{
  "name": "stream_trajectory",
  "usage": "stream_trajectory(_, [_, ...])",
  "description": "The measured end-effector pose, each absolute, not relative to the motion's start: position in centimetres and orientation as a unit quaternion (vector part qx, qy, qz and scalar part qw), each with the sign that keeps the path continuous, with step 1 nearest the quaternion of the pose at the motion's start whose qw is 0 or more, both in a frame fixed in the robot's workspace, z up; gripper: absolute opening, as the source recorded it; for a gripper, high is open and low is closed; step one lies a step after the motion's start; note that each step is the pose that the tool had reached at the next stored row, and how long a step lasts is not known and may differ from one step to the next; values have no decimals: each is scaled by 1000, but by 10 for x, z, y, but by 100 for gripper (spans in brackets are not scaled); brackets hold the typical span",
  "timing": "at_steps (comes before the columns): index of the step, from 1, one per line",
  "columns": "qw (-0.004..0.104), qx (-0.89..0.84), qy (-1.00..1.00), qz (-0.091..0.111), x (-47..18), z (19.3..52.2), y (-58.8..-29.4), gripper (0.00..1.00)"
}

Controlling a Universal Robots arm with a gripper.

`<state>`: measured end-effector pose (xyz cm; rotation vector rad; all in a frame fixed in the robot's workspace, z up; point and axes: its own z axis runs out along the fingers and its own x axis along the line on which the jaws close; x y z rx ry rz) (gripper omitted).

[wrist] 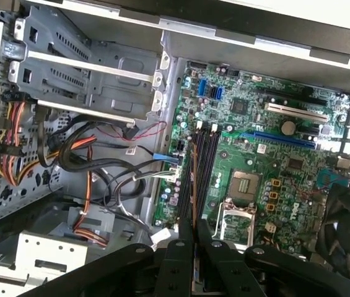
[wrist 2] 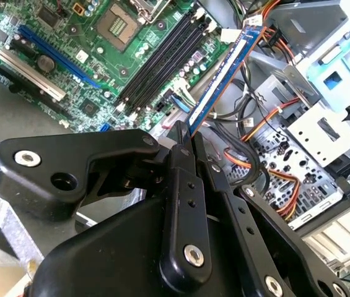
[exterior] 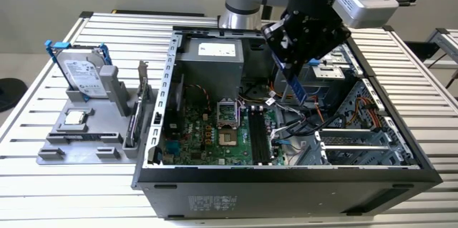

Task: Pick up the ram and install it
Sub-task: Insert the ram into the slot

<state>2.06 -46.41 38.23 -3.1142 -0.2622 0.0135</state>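
My gripper (exterior: 288,67) is shut on the ram (exterior: 297,87), a narrow blue-green stick that hangs down from the fingers over the middle of the open computer case (exterior: 286,177). In the second wrist view the ram (wrist 2: 221,77) juts out from the gripper (wrist 2: 184,145) above loose cables, beside the black memory slots (wrist 2: 162,55). The first wrist view shows the ram (wrist: 192,185) edge-on, running from the gripper (wrist: 190,238) along the memory slots (wrist: 207,161). The stick is still above the board, apart from the slots (exterior: 259,137).
A grey fixture (exterior: 79,131) on the exterior view's left carries a hard drive (exterior: 82,78), a silver CPU chip (exterior: 75,119) and an upright card (exterior: 139,112). Inside the case are the CPU socket (exterior: 225,131), cable bundles (exterior: 304,123), a drive cage (exterior: 357,142) and the power supply (exterior: 214,59).
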Motion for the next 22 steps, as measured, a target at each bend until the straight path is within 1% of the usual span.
stream_trajectory(22, [6,-998,-65,4,21,372,-464,0])
